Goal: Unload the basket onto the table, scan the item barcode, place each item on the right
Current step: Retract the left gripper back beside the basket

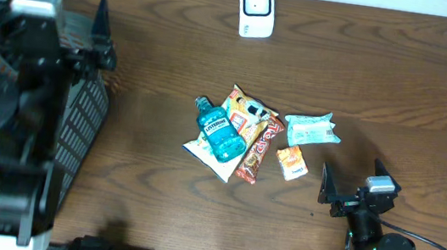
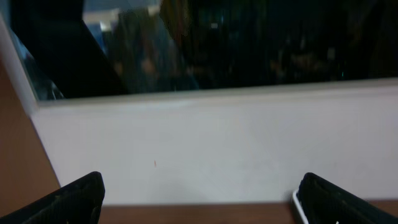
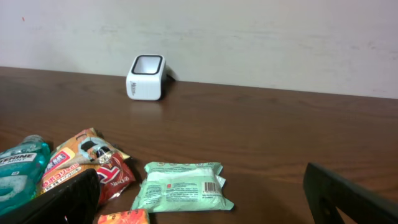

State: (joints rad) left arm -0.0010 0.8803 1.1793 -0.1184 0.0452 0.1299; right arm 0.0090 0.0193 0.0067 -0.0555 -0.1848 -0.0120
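Basket [image 1: 87, 121] contents can't be made out; left tool [image 2: 199, 199] and right tool [image 3: 199, 177] are spread wide, nothing gripped.

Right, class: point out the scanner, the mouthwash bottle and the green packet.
scanner [image 1: 256, 3], overhead view, on its dark window.
mouthwash bottle [image 1: 222, 133], overhead view, on its body.
green packet [image 3: 182, 185], right wrist view, on its printed face.

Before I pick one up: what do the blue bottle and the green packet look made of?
The blue bottle looks like clear, glossy plastic, since blue liquid shows through it. The green packet seems to be soft plastic film, slightly shiny, with wrinkles and crimped ends.
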